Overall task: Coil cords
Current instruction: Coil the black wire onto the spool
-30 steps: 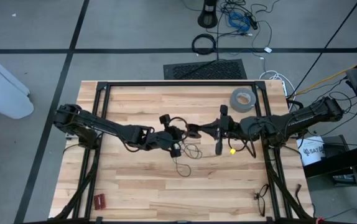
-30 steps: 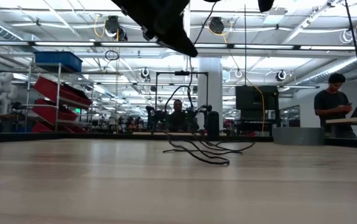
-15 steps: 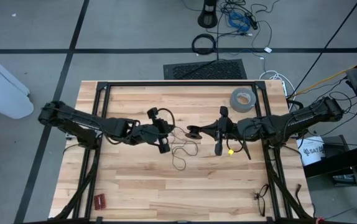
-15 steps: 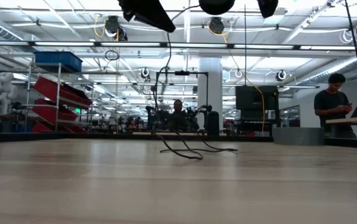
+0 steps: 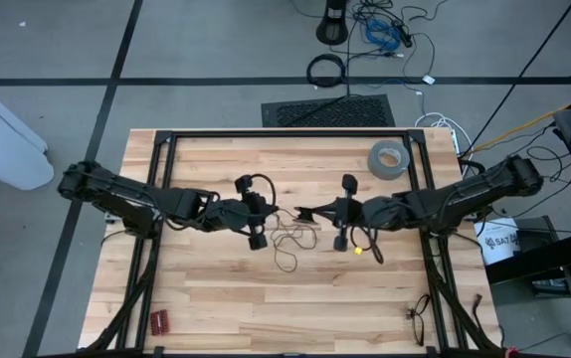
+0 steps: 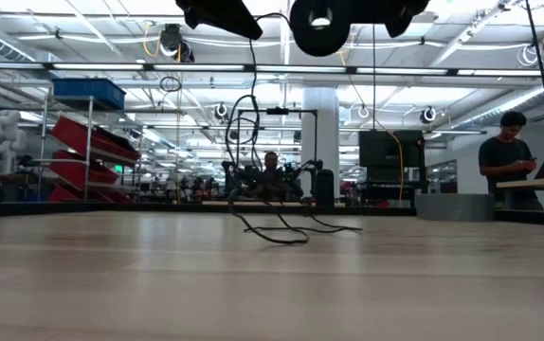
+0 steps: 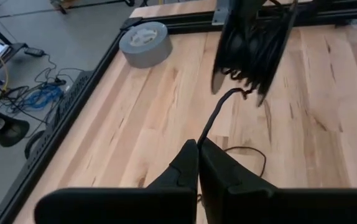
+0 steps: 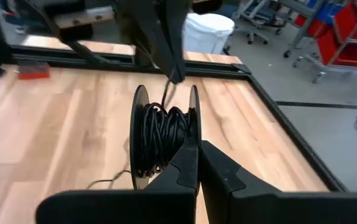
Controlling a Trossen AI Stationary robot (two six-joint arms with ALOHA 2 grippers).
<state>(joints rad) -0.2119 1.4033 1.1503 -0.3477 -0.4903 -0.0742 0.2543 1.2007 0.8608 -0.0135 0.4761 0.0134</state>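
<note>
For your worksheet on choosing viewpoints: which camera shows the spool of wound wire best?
The right wrist view: the spool fills the centre, windings and flanges clear. The left wrist view blurs it; the high view shows it tiny; the low view crops it.

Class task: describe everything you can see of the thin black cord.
The cord is one very thin black wire. Part is wound on a small black spool pinched by the shut right tool. From there it runs to the shut left tool, which pinches it above the table. Slack loops lie loose on the wood between the arms.
</note>
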